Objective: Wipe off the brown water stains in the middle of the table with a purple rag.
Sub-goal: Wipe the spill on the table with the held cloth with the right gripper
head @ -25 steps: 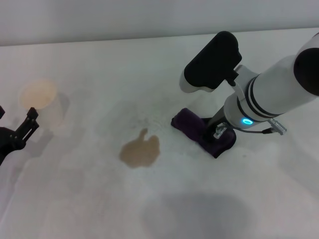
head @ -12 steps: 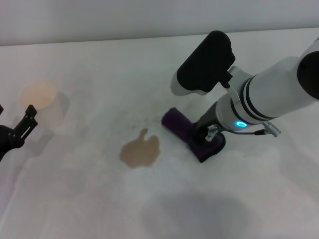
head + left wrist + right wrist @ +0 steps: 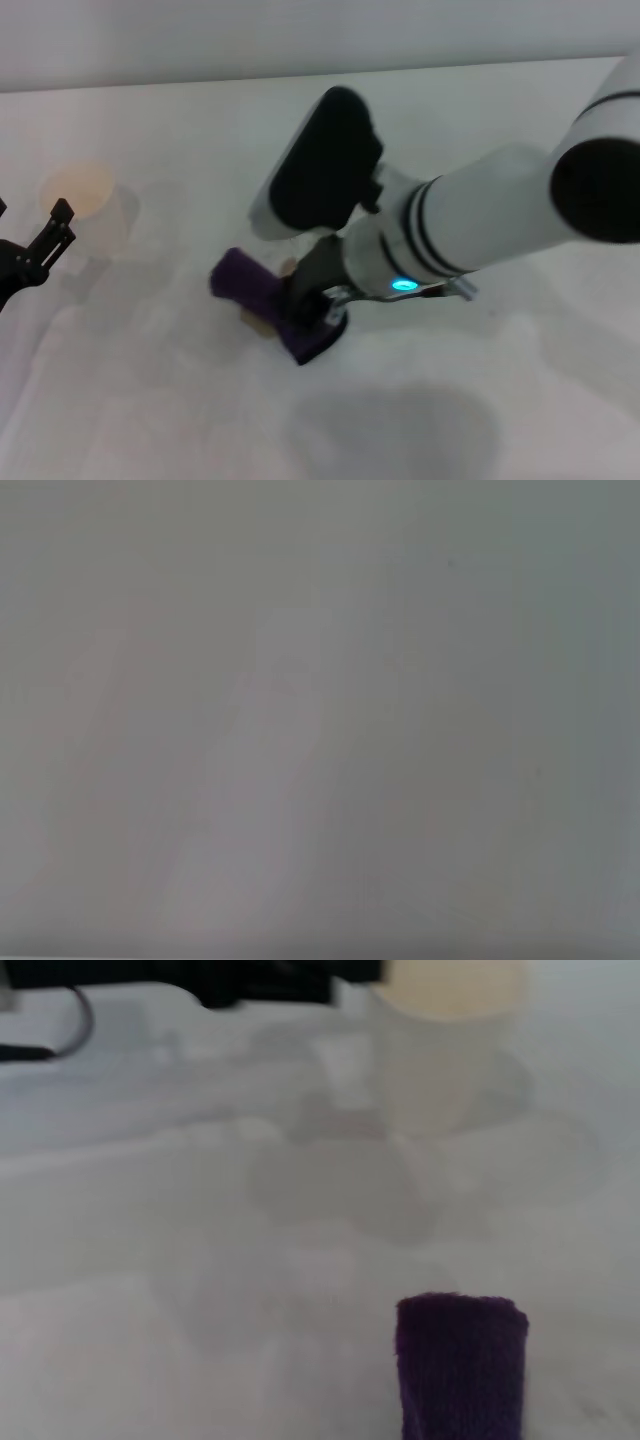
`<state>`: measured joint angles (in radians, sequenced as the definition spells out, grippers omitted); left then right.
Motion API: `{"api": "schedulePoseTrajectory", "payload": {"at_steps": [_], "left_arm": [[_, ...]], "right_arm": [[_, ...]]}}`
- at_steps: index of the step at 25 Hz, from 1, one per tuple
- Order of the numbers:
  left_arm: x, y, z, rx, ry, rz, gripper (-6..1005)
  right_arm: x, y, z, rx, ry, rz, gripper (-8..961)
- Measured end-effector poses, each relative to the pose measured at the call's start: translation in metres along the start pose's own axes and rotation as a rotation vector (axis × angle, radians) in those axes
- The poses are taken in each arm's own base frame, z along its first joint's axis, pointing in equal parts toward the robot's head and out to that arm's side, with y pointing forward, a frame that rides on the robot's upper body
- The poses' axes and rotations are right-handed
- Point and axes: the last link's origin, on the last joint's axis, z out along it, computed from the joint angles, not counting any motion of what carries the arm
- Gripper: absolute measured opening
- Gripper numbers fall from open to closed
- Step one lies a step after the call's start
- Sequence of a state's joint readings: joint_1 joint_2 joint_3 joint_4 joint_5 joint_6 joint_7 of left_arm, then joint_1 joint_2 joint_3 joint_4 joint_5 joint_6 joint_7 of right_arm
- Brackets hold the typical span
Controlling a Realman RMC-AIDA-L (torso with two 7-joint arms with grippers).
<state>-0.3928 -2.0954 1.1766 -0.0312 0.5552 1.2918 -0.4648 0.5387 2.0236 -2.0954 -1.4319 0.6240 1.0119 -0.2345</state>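
Since a second ago the right arm has swept across the table (image 3: 560,400) toward the robot's left, carrying the purple rag (image 3: 262,300) from well right of the spill to directly above it. The right claw (image 3: 312,300) is clamped on the rag's nearer end, holding the rolled bundle a little above the table. The brown water stains (image 3: 256,321), plainly exposed before as a roundish blotch with a nub, are now almost wholly covered: only a thin tan sliver shows under the rag's lower edge, with a faint tan trace just above the bundle.

Whether the wipe itself has begun, and how much liquid, if any, has been soaked up, cannot be judged while the cloth hides the spot. The right wrist view shows the rag's free end (image 3: 461,1365) pointing toward the pale cup (image 3: 92,212), which stands well beyond it.

The left claw (image 3: 38,245) sits idle at the left edge near that cup, its fingers spread apart and holding nothing.
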Motion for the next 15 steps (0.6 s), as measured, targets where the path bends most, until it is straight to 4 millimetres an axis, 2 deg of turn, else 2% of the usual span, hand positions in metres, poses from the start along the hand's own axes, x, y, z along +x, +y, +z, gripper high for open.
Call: {"api": "schedulePoseTrajectory", "payload": {"at_steps": [6,11,15], "left_arm": [[0.003,0.001,0.004,-0.009,0.009,0.005,880],[0.006,0.003,0.010,-0.020,0.017,0.008,879],[0.006,0.003,0.011,-0.022,0.019,0.009,879]], "right_arm": [[0.005,0.005,0.027,-0.061,0.001,0.022,95],[0.011,-0.002,0.039,-0.074,-0.008,0.049,94],[0.015,-0.016,0.044,-0.038,-0.016,0.075,93]]}}
